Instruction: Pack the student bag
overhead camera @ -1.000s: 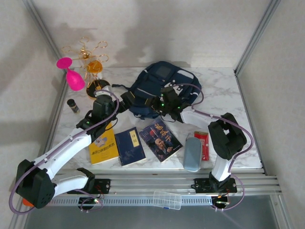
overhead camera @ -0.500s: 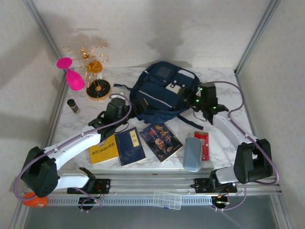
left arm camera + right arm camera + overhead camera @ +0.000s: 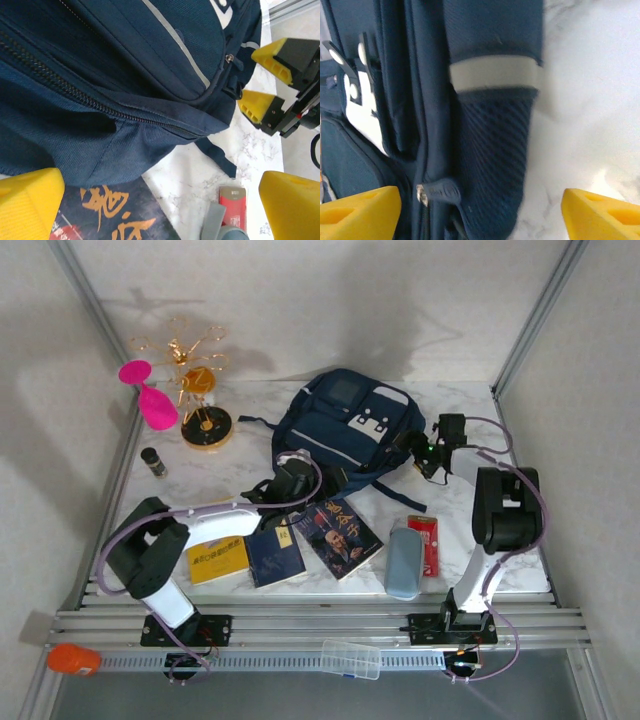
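Navy student bag (image 3: 345,430) lies flat on the marble table (image 3: 200,465).

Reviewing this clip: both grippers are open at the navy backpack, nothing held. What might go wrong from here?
1. The navy blue striped fabric backpack has its long zipper apparently closed; a pull by the left gripper may drag the soft bag instead of opening it.
2. The right gripper sits by the mesh side pocket and could snag a dark loose strap.
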Robot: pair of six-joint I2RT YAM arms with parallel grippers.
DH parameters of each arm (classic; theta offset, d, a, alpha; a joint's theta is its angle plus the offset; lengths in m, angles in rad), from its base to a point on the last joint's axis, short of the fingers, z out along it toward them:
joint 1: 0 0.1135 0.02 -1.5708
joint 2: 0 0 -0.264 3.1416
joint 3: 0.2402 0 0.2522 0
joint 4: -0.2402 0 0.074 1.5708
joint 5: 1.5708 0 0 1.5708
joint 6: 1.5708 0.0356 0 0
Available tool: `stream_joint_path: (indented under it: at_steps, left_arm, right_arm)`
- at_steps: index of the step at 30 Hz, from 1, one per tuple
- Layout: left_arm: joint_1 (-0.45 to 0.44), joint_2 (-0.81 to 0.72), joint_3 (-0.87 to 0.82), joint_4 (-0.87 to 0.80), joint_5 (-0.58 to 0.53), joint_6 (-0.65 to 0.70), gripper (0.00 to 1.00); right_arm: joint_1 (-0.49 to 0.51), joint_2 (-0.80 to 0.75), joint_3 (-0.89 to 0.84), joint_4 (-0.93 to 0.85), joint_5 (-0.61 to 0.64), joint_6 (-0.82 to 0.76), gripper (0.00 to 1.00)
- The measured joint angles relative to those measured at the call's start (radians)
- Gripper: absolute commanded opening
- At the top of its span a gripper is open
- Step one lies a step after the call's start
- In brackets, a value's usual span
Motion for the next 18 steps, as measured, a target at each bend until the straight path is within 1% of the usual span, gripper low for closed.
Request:
stream_joint_path:
  at_steps: [1,4,5,9,12,13,14,18]
  left_arm:
    - [0.000,0.012,0.003,0.006,-0.001,0.002,0.99]
    - [0.000,0.027,0.004,0.018,-0.005,0.015,0.99]
    - [0.003,0.030,0.004,0.024,-0.008,0.020,0.99]
    - [0.012,0.045,0.004,0.039,-0.016,0.044,0.99]
    - [0.037,0.050,0.004,0.045,-0.018,0.067,0.99]
    - [0.048,0.050,0.004,0.048,-0.019,0.077,0.99]
    - [0.058,0.050,0.004,0.052,-0.019,0.087,0.99]
    - [0.112,0.063,0.008,0.089,-0.011,0.136,0.99]
  right_arm:
    - [0.000,0.024,0.013,0.022,-0.018,0.000,0.74]
    - [0.000,0.074,0.029,0.079,-0.060,0.008,0.70]
    - [0.000,0.086,0.032,0.090,-0.066,0.010,0.66]
    - [0.000,0.141,0.049,0.128,-0.105,0.017,0.42]
    - [0.000,0.141,0.047,0.156,-0.128,0.034,0.20]
    - [0.002,0.137,0.045,0.166,-0.133,0.043,0.14]
    - [0.004,0.127,0.041,0.174,-0.137,0.047,0.10]
    - [0.013,0.051,-0.006,0.201,-0.158,0.088,0.06]
